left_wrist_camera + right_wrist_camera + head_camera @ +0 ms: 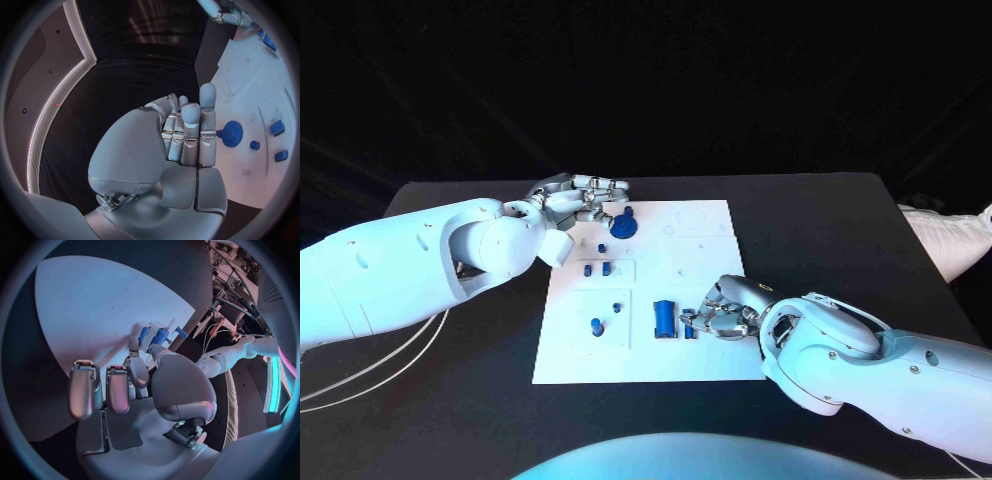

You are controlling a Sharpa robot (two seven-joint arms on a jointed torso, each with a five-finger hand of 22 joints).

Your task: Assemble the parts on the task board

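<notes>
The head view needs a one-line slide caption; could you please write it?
Left hand hovers by a round blue gear on the white task board; right hand works at blue parts.

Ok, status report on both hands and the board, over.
Left hand hovers by blue gear at task board far edge. Right hand on blue parts. Nothing blocking.

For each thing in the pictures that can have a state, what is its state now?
Left hand: empty, hovers by the round blue gear part at the white task board's far end.
Right hand: fingers rest at the blue cylinder part; whether it grips, I cannot tell.
Small blue pegs: on the board, untouched.
</notes>
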